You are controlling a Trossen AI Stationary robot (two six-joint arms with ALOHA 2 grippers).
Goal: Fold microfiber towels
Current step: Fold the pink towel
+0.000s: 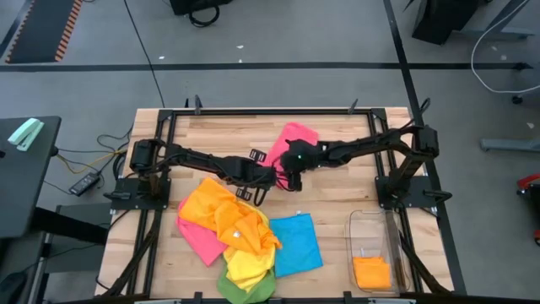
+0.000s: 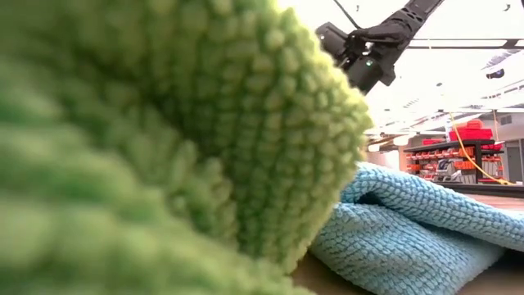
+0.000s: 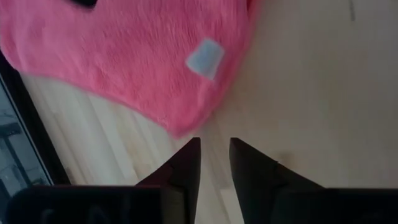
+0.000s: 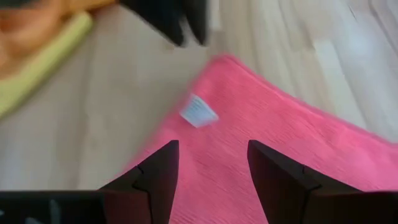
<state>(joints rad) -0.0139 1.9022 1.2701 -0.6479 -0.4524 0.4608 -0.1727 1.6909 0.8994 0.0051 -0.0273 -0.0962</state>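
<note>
Near table centre, toward twelve o'clock, the pink towel (image 1: 291,139) lies spread apart from the towel pile (image 1: 236,236) at six, ready for folding. Left gripper (image 3: 214,152), narrowly parted and empty, faces its corner; right gripper (image 4: 211,168) hovers above, half open and empty.

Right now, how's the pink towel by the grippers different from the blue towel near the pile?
The pink towel lies alone at the table's far middle, between both grippers; the blue towel lies nearer the front, its edge under the heap. The pink towel shows a white tag; one also shows on the blue towel. Neither is held, and both lie on the table.
</note>
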